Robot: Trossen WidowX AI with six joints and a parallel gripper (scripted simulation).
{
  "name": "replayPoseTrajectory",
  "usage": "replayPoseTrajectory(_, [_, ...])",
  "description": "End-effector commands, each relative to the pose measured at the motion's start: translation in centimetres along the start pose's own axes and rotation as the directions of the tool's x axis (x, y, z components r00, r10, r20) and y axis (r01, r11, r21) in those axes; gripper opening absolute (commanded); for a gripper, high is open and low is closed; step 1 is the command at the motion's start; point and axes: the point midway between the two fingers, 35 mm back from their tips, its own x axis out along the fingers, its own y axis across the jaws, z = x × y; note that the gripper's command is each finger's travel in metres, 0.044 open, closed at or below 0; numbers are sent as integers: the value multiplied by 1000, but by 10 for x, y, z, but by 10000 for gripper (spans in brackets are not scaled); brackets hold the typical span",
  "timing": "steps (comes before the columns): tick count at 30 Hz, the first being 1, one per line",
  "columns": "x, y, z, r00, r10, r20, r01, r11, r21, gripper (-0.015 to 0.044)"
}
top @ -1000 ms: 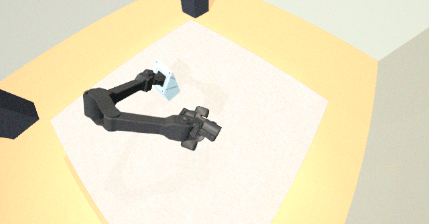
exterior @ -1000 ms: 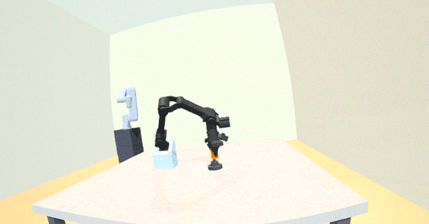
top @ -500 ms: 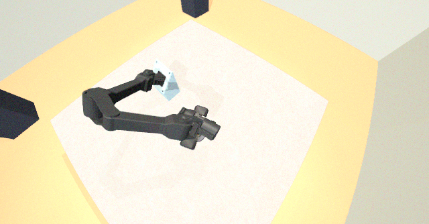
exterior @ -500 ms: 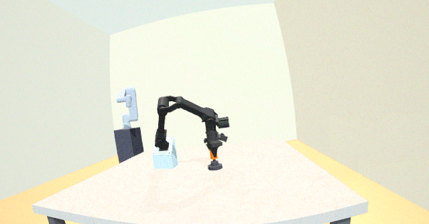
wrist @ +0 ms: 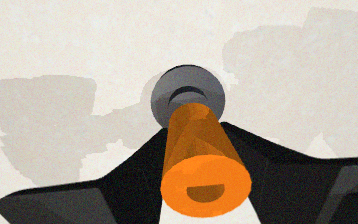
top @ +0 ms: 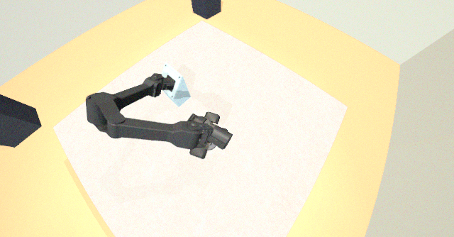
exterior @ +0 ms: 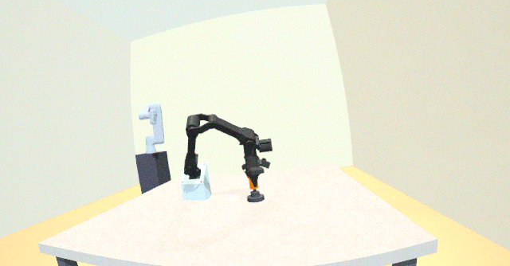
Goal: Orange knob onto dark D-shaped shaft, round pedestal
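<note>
– Caught where, in the exterior view?
– Just above the round pedestal, with the orange knob clamped in the gripper.
– Pressed fully down?
– Held short of the pedestal's broad base. Cannot tell from these angles whether engaged with the shaft.
– And from the wrist?
– Pinched between two black fingers, showing a D-shaped recess in the near end, with the flat edge toward the pedestal.
– Supported by?
– Reaching from a pale blue mount, over the speckled tabletop.
</note>
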Motion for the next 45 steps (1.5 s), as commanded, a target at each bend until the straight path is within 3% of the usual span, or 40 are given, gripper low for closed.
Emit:
replayPoseTrajectory(1, [-2, -2, 2, 1000, -1, 7, 1, 1000, 1, 0])
replayPoseTrajectory(45, [1, -2, 5, 1000, -1, 7, 1, 1000, 1, 0])
